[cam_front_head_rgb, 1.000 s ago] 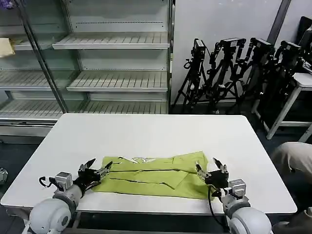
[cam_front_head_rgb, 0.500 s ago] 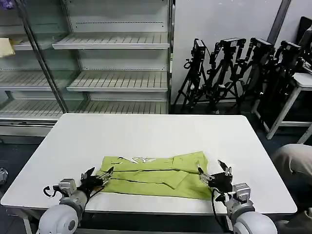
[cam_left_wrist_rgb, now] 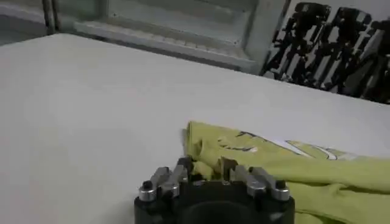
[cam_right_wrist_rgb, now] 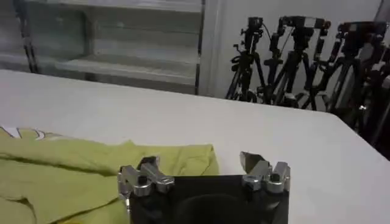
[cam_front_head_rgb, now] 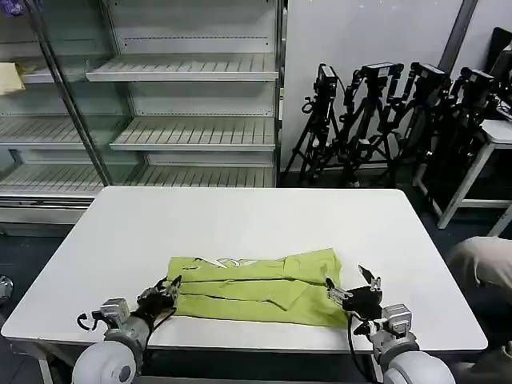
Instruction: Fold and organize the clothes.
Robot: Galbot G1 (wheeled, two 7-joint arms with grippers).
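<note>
Rm w/ bare metal shelving (cam_front_head_rgb: 192, 68) and a row of tripods (cam_front_head_rgb: 384, 120) behind; white surface (cam_front_head_rgb: 240, 216) in front. T-shirt (cam_front_head_rgb: 256, 288) lies on near half of surface, folded lengthwise into a flat strip, parallel to near edge. Change vs. a second ago: left arm has dropped lower; shirt has not shifted. Left pincer (cam_front_head_rgb: 166, 292) is at the shirt's left end, fingers nearly pressed together w/ tips at the hem; whether it pinches cloth: cannot tell. Right pincer (cam_front_head_rgb: 352, 288) is at the right end, fingers spread, one over the cloth corner, the other over bare surface; nothing held. Meaning: first fold looks complete; arms prob. setting up at both ends for next fold. Shirt: lime yellow-green, thin, soft; shallow wrinkles, overlapped layers w/ a diagonal flap mid-strip, pale printed graphic at far edge.
</note>
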